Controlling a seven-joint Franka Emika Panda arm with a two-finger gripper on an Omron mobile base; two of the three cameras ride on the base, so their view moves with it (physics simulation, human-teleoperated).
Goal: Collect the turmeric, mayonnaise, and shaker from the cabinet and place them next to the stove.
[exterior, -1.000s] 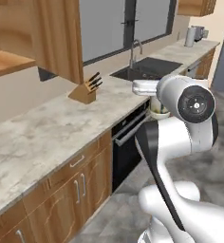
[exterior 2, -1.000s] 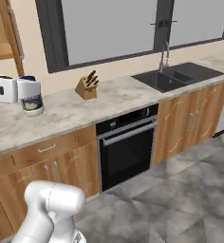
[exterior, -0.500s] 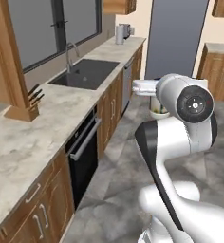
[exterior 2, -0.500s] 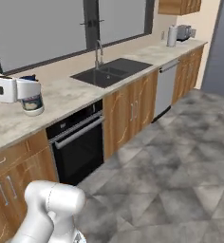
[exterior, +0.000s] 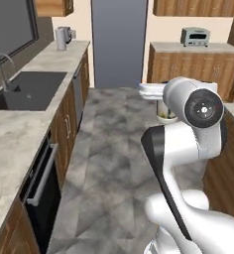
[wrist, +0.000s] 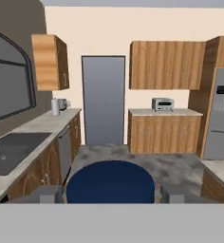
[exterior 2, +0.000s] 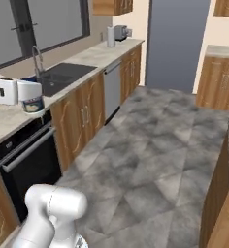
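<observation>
Gripper (wrist: 110, 194) jaws stand partly spread on either side of the mayonnaise (wrist: 110, 182), whose dark blue lid fills the gap between the two grey finger tips (wrist: 42, 194) in the hand view; the jar is pinched and carried in the air, clear of any surface. In the right base view the same white jar (exterior 2: 31, 97) with its dark label band hangs at the end of the white arm, at the far left of the picture, above the front edge of the tabletop (exterior 2: 7, 116). In the left base view the jar is mostly hidden behind the arm's big white joint, only its lower part (exterior: 164, 113) peeping out beside it.

Going from left to right in the hand view: a dark window (wrist: 9, 80) on the left wall, a dark sink (wrist: 9, 149) sunk into the pale stone tabletop, a light-wood wall cabinet (wrist: 50, 61), a kettle-like jug (wrist: 57, 106) at the far end of the tabletop, a tall grey doorway (wrist: 103, 99), a second run of wooden cabinets carrying a small toaster oven (wrist: 162, 104), and a steel fridge (wrist: 221, 114) at the far right. A black oven (exterior 2: 26, 160) sits under the tabletop in the right base view, and grey marbled floor (exterior 2: 150, 145) spreads through the middle of the room.
</observation>
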